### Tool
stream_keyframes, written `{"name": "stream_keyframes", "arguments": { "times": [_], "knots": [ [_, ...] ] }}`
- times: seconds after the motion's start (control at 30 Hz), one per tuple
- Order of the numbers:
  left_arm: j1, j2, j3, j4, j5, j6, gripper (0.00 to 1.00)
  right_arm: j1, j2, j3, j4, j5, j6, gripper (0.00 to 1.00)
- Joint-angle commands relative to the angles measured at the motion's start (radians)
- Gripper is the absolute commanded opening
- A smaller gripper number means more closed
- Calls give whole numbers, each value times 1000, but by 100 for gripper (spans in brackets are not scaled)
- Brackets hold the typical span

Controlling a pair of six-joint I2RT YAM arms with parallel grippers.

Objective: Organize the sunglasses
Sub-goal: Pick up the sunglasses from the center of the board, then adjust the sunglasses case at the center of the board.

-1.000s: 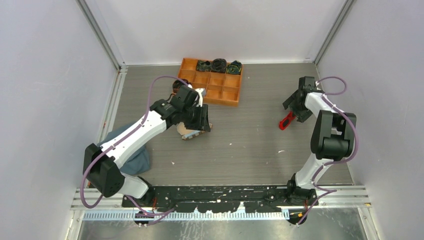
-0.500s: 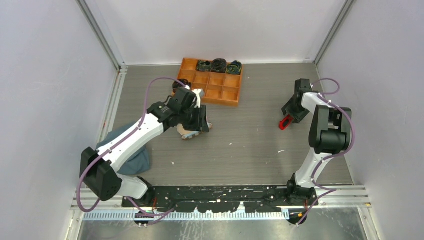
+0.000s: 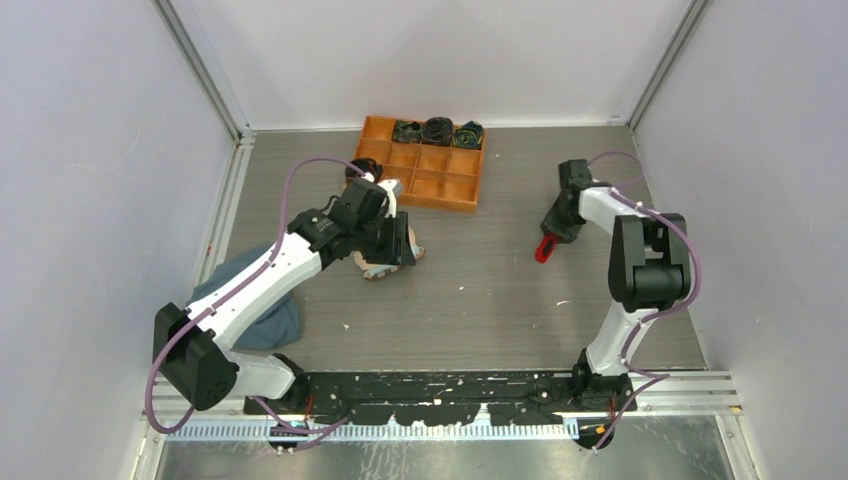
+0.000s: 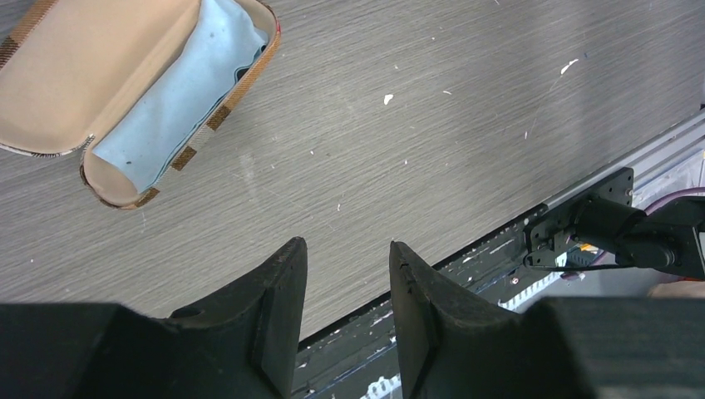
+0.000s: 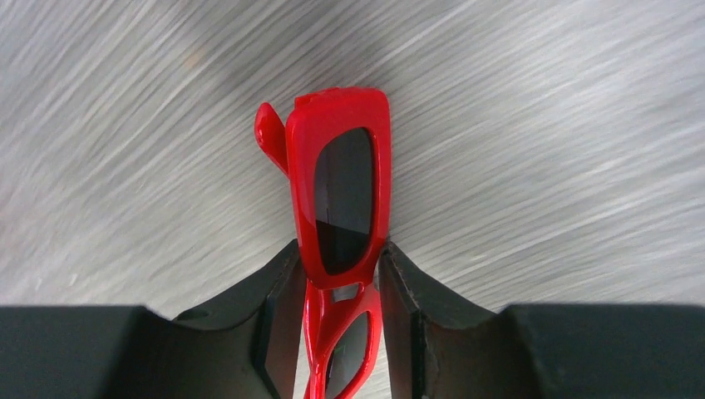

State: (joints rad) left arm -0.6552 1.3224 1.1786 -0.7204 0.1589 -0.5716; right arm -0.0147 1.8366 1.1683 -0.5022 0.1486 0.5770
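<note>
The sunglasses (image 5: 342, 187), a small bright red pair with dark lenses, stick out from between the fingers of my right gripper (image 5: 337, 247), which is shut on their frame near the bridge. Seen from above, the sunglasses (image 3: 544, 249) hang at the tip of the right gripper (image 3: 556, 228), right of centre over the table. My left gripper (image 4: 345, 245) stands open with nothing between its fingers. It hovers by the open tan plaid case (image 4: 50, 83), which has a light blue cloth (image 4: 183, 91) lying inside. From overhead the case (image 3: 383, 266) is partly hidden under the left gripper (image 3: 398, 244).
An orange compartment tray (image 3: 440, 188) sits at the back, with three dark bundles (image 3: 437, 130) in its far row. A blue-grey cloth (image 3: 262, 318) lies under the left arm near the left wall. Walls close in both sides.
The right gripper's jaws closed on the sunglasses and carried them left toward the table's middle. The left arm shifted slightly left, its jaws unchanged.
</note>
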Motion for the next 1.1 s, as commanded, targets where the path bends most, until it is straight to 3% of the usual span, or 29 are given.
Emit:
{"name": "stream_keyframes", "arguments": {
  "times": [0.0,0.27,0.43,0.57,0.73,0.9,1.07],
  "knots": [
    [-1,-8,-9,37,6,-15,42,172,-42,-10,-32,-65,-41,39],
    [18,-43,-14,-26,-95,-32,43,430,-72,-18,-73,-88,-146,38],
    [195,-84,-41,-61,-8,-37,43,511,-142,-67,-41,-152,-190,37],
    [313,-79,-103,-13,62,-55,43,544,-166,-77,-40,-186,-175,37],
    [321,14,-107,-10,75,-76,42,573,-189,-76,-22,-219,-148,36],
    [343,8,-88,-19,52,-59,42,597,-205,-78,-9,-232,-132,36],
    [407,33,-79,-20,66,-24,42,639,-195,-54,-41,-163,-140,36]
  ]
}}
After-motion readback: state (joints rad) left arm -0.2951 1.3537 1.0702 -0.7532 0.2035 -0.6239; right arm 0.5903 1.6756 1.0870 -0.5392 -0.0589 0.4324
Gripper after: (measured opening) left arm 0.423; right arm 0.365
